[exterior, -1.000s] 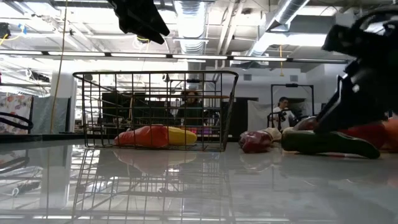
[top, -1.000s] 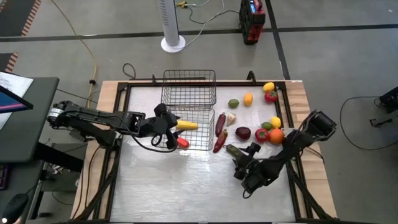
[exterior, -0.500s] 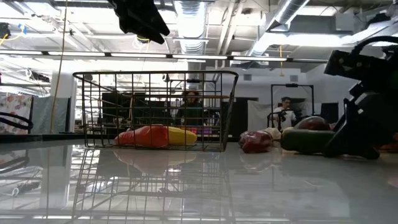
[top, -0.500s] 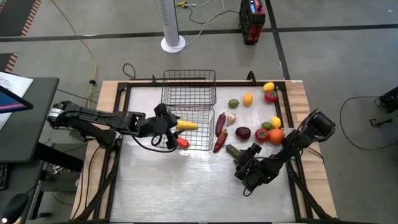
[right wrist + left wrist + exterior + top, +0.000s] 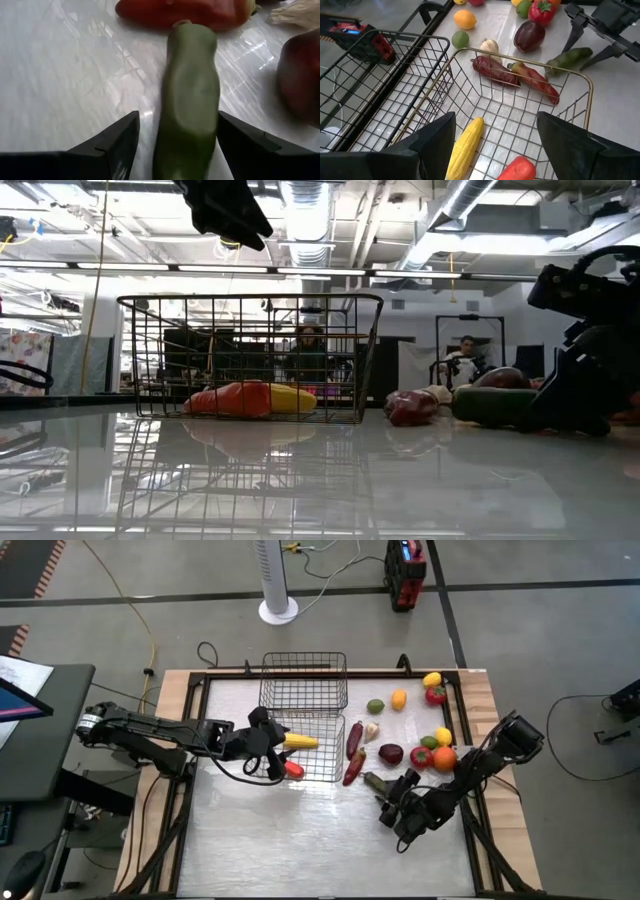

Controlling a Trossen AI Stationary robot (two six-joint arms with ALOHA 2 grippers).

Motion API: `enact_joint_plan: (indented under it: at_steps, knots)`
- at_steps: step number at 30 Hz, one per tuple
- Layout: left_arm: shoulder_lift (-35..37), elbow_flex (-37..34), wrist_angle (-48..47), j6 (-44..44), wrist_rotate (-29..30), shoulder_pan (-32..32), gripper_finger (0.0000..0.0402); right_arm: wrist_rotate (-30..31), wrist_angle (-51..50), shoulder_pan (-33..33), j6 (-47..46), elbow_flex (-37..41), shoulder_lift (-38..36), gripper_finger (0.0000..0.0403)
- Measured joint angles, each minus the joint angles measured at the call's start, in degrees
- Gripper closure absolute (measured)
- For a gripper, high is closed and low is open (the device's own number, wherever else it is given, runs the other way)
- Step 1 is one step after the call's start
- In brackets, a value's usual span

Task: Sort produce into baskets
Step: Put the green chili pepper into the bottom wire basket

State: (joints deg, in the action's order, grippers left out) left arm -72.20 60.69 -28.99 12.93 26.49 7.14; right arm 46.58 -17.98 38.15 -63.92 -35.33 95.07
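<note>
Two black wire baskets stand at the table's far left-middle. The far basket [image 5: 304,680] is empty. The near basket [image 5: 312,748] holds a yellow corn cob [image 5: 466,146] and a red piece [image 5: 518,169]. My left gripper [image 5: 272,746] hangs open above the near basket's left side. My right gripper [image 5: 388,798] is open and down at table level. Its fingers stand on either side of a long green vegetable [image 5: 191,105], which lies on its side on the table [image 5: 374,781]. Whether a finger touches it, I cannot tell.
Loose produce lies right of the baskets: two dark red long peppers [image 5: 353,740] [image 5: 352,770], a whitish bulb [image 5: 371,730], a dark red round fruit [image 5: 391,754], a lime [image 5: 375,706], an orange piece [image 5: 399,698], and a cluster [image 5: 436,752] near the right edge. People sit in the room behind [image 5: 460,358].
My right gripper has come down from above the green vegetable to table level at its near end, its fingers still apart. The vegetable lies where it was. My left arm has kept still.
</note>
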Motion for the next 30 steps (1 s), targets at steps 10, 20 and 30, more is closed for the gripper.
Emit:
enact_joint_plan:
  at_steps: [10, 20, 30]
  knots:
    - [-0.2, 0.0, 3.1, -2.2, -7.6, 0.0, 0.0134, -3.3, -4.7, -1.5, 7.3, -5.1, 0.1, 0.0214]
    - [-12.1, 0.0, 17.4, -8.9, -14.7, 1.8, 0.0134, -4.8, -23.0, -4.3, 16.4, -19.0, 0.1, 0.0239]
    - [-25.3, 6.7, 26.1, -16.0, -14.8, 2.0, 0.0134, -4.8, -35.8, -3.6, 16.0, -25.1, -0.2, 0.0235]
